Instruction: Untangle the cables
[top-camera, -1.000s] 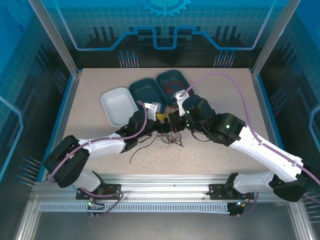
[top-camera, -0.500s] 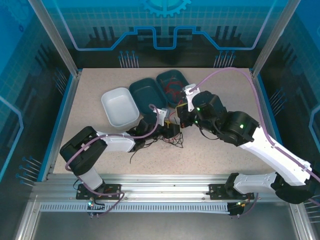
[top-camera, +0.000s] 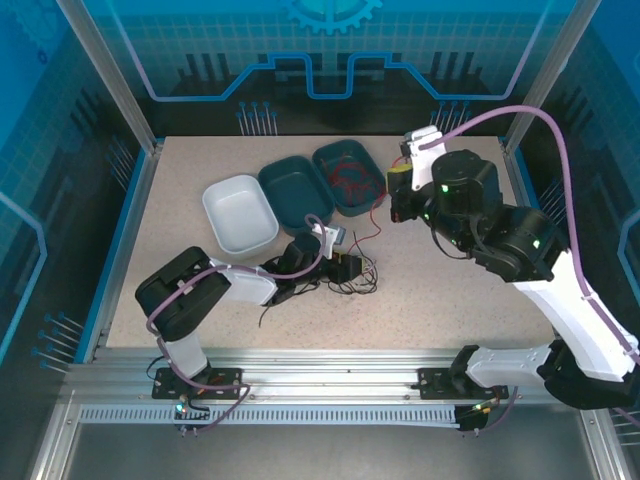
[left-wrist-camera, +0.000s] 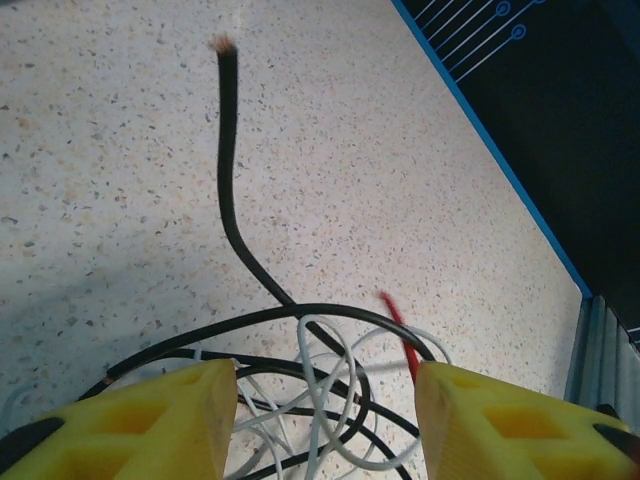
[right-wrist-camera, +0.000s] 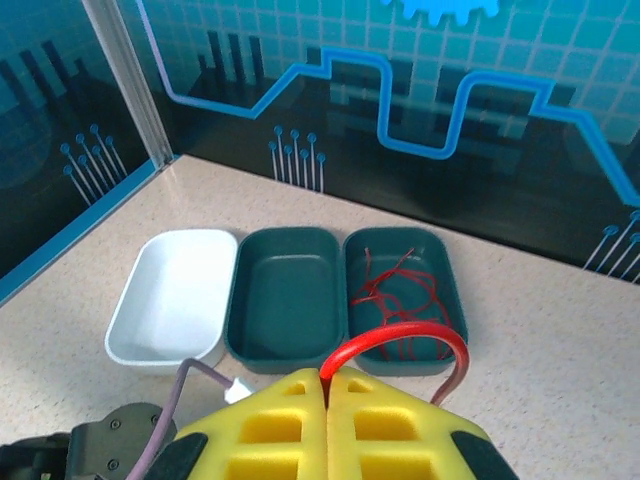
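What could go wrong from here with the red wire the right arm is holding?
The right gripper pinches the red cable, whose tail seems to run into the tangle; pulling may drag it along. The left gripper stands open astride several strands, so closing might clamp more than one.

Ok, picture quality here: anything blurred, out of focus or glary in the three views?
Left wrist: the black and white cables and table speckle are sharp, the red cable blurred, the left gripper's yellow fingers slightly soft. Right wrist: even light, red cable at the right gripper crisp. Top external: no glare on the table, but the tangle is barely resolved.
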